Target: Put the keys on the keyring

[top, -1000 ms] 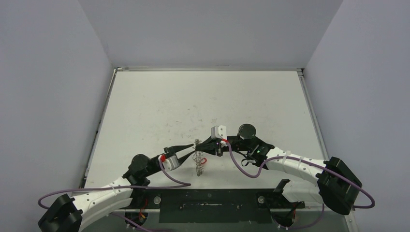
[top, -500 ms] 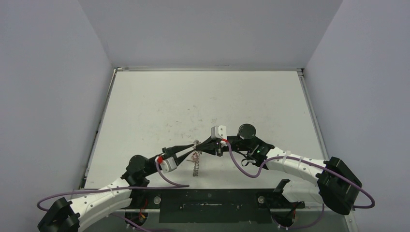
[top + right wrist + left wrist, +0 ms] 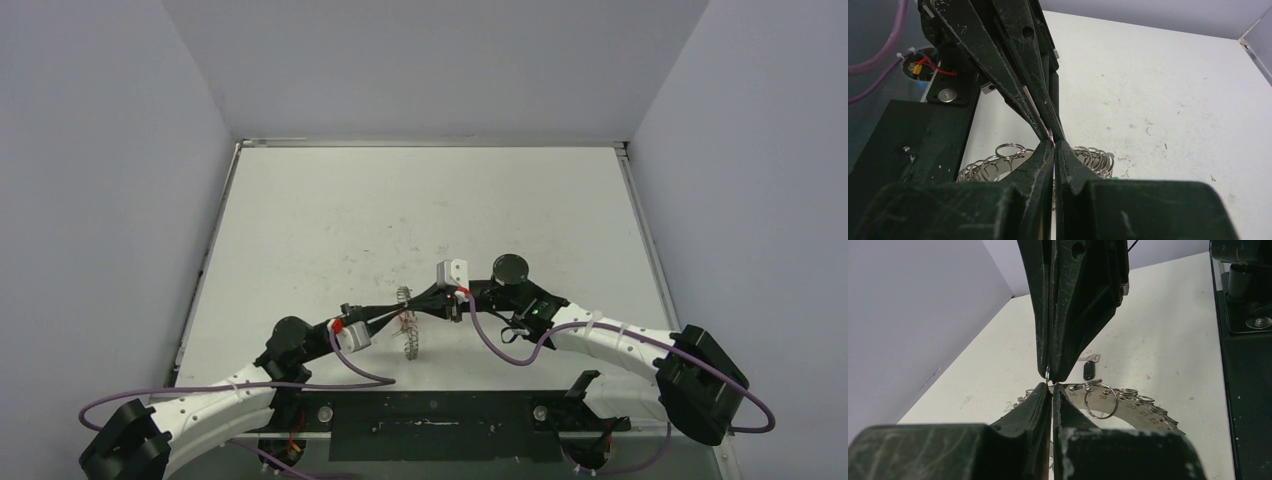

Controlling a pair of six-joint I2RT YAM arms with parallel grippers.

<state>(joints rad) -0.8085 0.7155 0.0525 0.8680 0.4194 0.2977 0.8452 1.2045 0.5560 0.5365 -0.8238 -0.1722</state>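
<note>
Top view, arms: you have two, reaching in from the near edge. The left gripper [image 3: 397,311] and right gripper [image 3: 418,301] meet tip to tip over the table [image 3: 330,220].
Top view, keyring: one. The keyring [image 3: 408,340] sits right under the meeting tips, seen nearly edge-on.
Top view, keys: too small to pick out.
Top view, surroundings: purple cables [image 3: 505,362] loop off both wrists.
Left wrist, left gripper [image 3: 1051,389]: your fingers are pressed together at the tip.
Left wrist, right gripper [image 3: 1050,375]: it comes down from the top of the frame, also pinched closed, its tip just above yours. One small silver loop [image 3: 1047,372] peeks out there; you cannot tell whether it is clamped.
Left wrist, keyring [image 3: 1138,407]: it lies behind your left fingers, which partly hide it. Small split rings line its edge, and one larger ring [image 3: 1100,401] hangs in front.
Left wrist, keys: one black-headed key [image 3: 1089,371] lies on the table beyond the keyring, apart from it. A silver piece [image 3: 1088,358] lies just beside it; you cannot tell whether it is the second key.
Left wrist, writing: numerals 18, 20, 21 and 22 on the keyring face.
Right wrist, right gripper [image 3: 1054,146]: fingers closed together.
Right wrist, left gripper [image 3: 1049,131]: it slants in from upper left, closed, with the tips almost touching.
Right wrist, keyring [image 3: 1090,156]: it sits below both tips, its split rings too crowded to count.
Right wrist, obstruction: both sets of fingers block the keyring's middle.
Right wrist, extras: red wires [image 3: 943,70] at the left arm's base.
</note>
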